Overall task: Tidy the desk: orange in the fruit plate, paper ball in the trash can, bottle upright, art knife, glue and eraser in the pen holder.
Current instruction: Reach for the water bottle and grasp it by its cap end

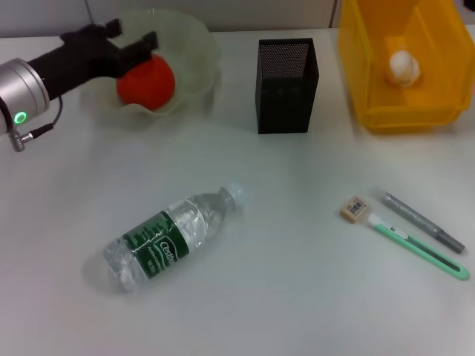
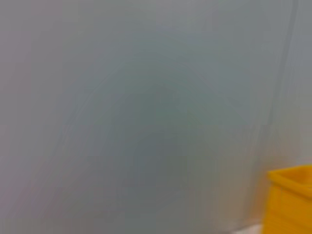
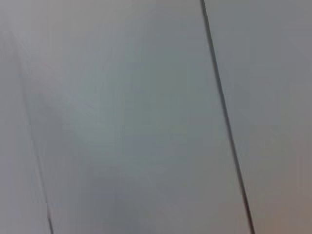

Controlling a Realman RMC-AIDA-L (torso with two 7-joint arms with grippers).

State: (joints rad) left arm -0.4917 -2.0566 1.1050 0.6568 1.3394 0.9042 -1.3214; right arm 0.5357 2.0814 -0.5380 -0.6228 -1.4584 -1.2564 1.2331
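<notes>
The orange [image 1: 148, 85] lies in the pale green fruit plate [image 1: 200, 37] at the back left. My left gripper [image 1: 137, 33] hovers over the plate, open, with its lower finger just above the orange. The clear bottle [image 1: 171, 237] with a green label lies on its side at the front middle. The beige eraser [image 1: 355, 209], the green art knife [image 1: 419, 248] and the grey glue stick [image 1: 423, 221] lie together at the right. The black mesh pen holder [image 1: 287, 85] stands at the back middle. The paper ball [image 1: 403, 67] sits in the yellow trash can [image 1: 393, 111]. My right gripper is out of view.
A corner of the yellow trash can also shows in the left wrist view [image 2: 290, 200]. The right wrist view shows only a plain grey surface. The white desk [image 1: 297, 297] runs to the front edge.
</notes>
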